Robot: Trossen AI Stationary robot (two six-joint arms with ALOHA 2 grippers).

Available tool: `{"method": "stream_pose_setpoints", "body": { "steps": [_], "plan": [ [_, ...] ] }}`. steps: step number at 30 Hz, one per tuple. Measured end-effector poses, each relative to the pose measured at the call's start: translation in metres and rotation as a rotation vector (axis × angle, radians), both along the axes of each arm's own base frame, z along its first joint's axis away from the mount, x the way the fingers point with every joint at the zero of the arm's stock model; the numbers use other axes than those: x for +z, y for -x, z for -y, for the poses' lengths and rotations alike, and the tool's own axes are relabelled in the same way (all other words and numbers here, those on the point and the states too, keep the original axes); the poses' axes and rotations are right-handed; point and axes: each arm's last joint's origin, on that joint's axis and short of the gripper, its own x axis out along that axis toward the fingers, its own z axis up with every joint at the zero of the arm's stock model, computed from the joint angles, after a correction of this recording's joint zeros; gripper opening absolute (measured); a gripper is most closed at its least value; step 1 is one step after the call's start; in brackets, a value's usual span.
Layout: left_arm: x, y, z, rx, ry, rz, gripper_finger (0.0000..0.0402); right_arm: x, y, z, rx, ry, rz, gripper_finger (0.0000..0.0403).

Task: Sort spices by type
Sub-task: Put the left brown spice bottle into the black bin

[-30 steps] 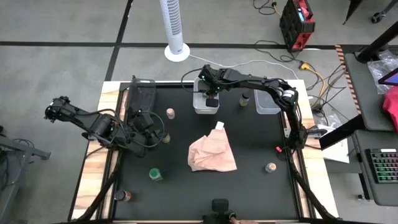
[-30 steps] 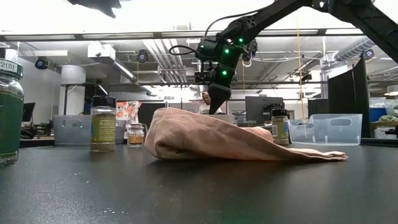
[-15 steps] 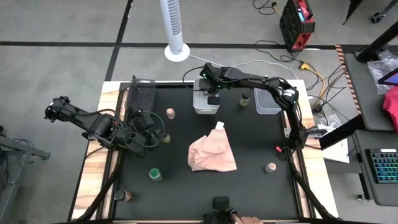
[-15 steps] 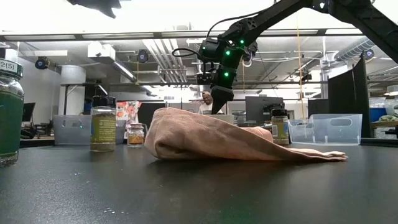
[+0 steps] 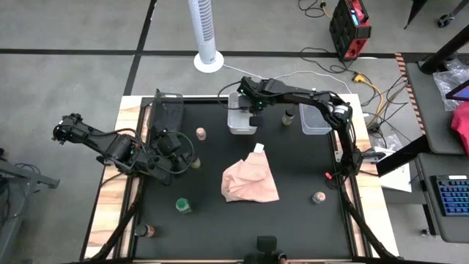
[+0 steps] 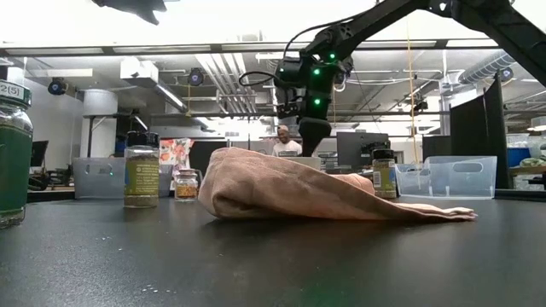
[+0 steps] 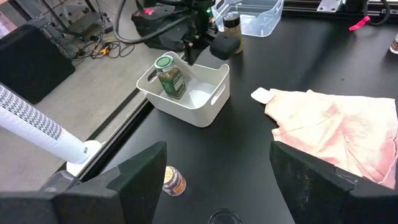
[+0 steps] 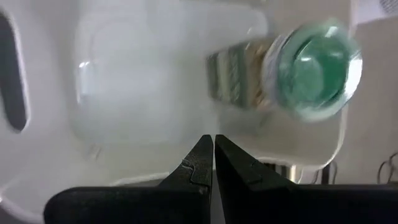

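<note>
High view: right gripper (image 5: 253,111) reaches over the white bin (image 5: 233,122) at the far middle of the black table (image 5: 293,176); a clear bin (image 5: 316,122) sits to its right, with a dark-lidded jar (image 5: 288,116) between the two. Left gripper (image 5: 178,155) waits at the left side beside a jar (image 5: 196,163). A tan-lidded jar (image 5: 201,133) stands left of the white bin, a green-lidded jar (image 5: 182,206) near left, another jar (image 5: 149,230) at the near-left corner, a tan-lidded one (image 5: 319,197) near right. Pink cloth (image 5: 250,181) lies mid-table. Low view: right gripper (image 6: 313,145) hangs beyond the cloth (image 6: 299,188); a person shows in the room behind. Left wrist view: wide-spread fingers (image 7: 140,171) empty; a green-lidded jar (image 7: 170,75) stands tilted in the white bin (image 7: 205,104), right gripper (image 7: 198,41) just above it, apart. Right wrist view: fingertips (image 8: 200,163) pressed together, holding nothing; the green-lidded jar (image 8: 292,71) rests in the bin (image 8: 124,74) below.
</note>
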Motion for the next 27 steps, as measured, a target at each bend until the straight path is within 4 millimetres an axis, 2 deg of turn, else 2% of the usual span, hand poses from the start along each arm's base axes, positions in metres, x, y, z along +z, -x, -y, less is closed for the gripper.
{"method": "stream_pose_setpoints", "body": {
  "steps": [3,7,14,27],
  "plan": [
    [0.0,0.0,0.0,0.001,0.003,0.003,0.0269,0.004,0.003,-0.007,-0.003,-0.026,-0.021,0.001],
    [-0.001,-0.001,0.0,0.014,0.02,0.021,0.0269,0.022,0.008,-0.024,0.03,-0.076,0.03,0.0009],
    [-0.007,-0.004,0.002,0.016,0.029,0.037,0.0269,0.052,0.027,-0.06,0.098,-0.013,0.29,0.0009],
    [-0.023,-0.028,0.013,0.013,0.001,-0.014,0.0269,0.051,0.077,-0.132,0.12,0.105,0.627,0.0012]
  ]
}}
